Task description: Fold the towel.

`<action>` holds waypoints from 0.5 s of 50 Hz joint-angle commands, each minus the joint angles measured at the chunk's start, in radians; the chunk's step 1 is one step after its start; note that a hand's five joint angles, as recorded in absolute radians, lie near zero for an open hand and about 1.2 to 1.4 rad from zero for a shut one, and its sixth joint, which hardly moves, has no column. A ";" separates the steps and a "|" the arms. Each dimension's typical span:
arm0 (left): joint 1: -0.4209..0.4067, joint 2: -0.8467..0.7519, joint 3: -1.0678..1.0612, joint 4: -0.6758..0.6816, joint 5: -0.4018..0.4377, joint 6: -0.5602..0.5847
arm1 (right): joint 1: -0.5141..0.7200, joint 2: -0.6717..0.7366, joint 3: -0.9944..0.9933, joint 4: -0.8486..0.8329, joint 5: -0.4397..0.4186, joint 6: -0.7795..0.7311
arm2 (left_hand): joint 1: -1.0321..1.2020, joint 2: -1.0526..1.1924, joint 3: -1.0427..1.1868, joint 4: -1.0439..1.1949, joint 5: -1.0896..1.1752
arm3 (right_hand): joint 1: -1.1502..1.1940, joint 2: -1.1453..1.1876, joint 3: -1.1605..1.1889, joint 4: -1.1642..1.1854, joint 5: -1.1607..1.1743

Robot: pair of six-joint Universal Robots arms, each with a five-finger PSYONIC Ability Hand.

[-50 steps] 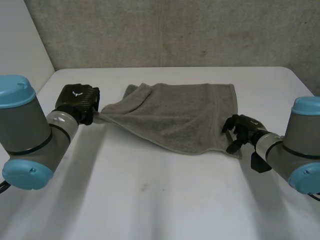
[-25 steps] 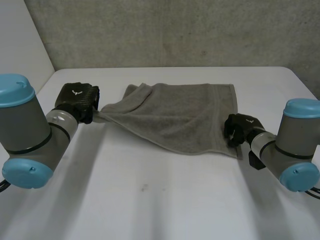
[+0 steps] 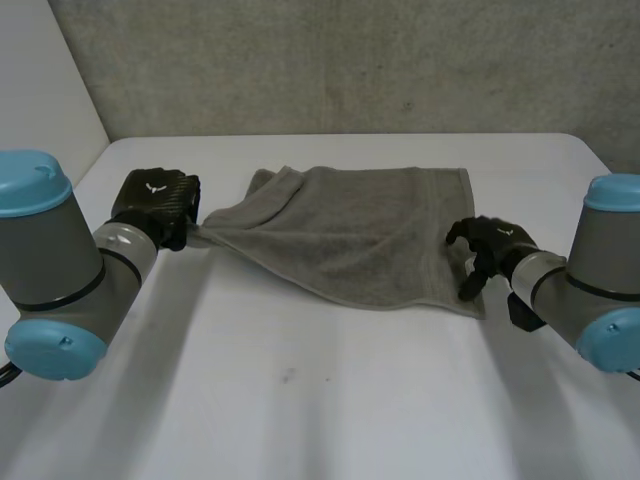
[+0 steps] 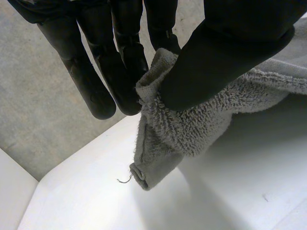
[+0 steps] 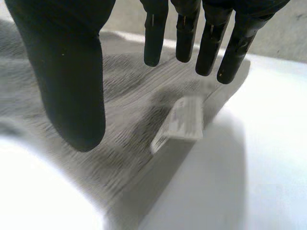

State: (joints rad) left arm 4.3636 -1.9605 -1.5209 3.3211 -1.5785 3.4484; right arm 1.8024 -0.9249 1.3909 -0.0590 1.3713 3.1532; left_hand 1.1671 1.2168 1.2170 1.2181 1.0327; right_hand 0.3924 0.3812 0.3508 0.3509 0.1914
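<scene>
Towel (image 3: 350, 235) lies spread on the white table (image 3: 330, 400), mostly flat. I see my left hand (image 3: 155, 205) pinching its left corner between thumb and fingers, lifted slightly; my right hand (image 3: 485, 245) hangs over the near right corner, fingers loosely spread, gripping nothing.

The towel (image 3: 350, 235) is terry cloth with rough looped pile; the table (image 3: 330, 400) smooth and matt; the wall (image 3: 350, 60) rough concrete.

Grey towel (image 3: 350, 235) (white label (image 5: 184, 120)), white table (image 3: 330, 400).
</scene>
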 commanded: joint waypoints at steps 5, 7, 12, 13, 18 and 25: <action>-0.001 0.000 -0.002 0.000 0.000 0.000 | 0.008 -0.025 0.103 0.025 0.002 -0.102 | 0.229 0.180 0.179 0.178 0.189 | 0.009 0.020 0.051 0.051 0.036; -0.001 0.000 -0.007 0.000 0.000 0.000 | 0.008 -0.016 0.105 0.007 0.002 -0.102 | 0.229 0.180 0.179 0.178 0.189 | 0.047 0.059 0.089 0.089 0.074; -0.001 0.000 -0.013 0.000 0.002 0.000 | 0.008 0.014 0.094 -0.036 0.000 -0.104 | 0.229 0.180 0.179 0.178 0.189 | 0.097 0.109 0.139 0.139 0.124; 0.001 0.000 -0.013 0.000 0.002 0.000 | 0.006 0.023 0.088 -0.045 0.002 -0.108 | 0.229 0.180 0.179 0.178 0.189 | 0.138 0.150 0.180 0.180 0.165; 0.002 0.000 -0.012 0.000 0.002 0.000 | 0.008 0.047 0.068 -0.073 0.000 -0.131 | 0.229 0.180 0.179 0.178 0.189 | 0.171 0.182 0.213 0.213 0.198; 0.002 0.000 -0.012 0.001 0.003 0.000 | 0.009 0.084 0.019 -0.081 0.005 -0.142 | 0.229 0.180 0.179 0.178 0.189 | 0.297 0.308 0.339 0.339 0.324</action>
State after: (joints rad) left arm 4.3655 -1.9604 -1.5331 3.3217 -1.5759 3.4484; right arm 1.8100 -0.8661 1.4486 -0.1357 1.3741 3.0182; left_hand 1.1671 1.2168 1.2169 1.2182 1.0326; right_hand 0.5878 0.5856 0.5953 0.5929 0.3360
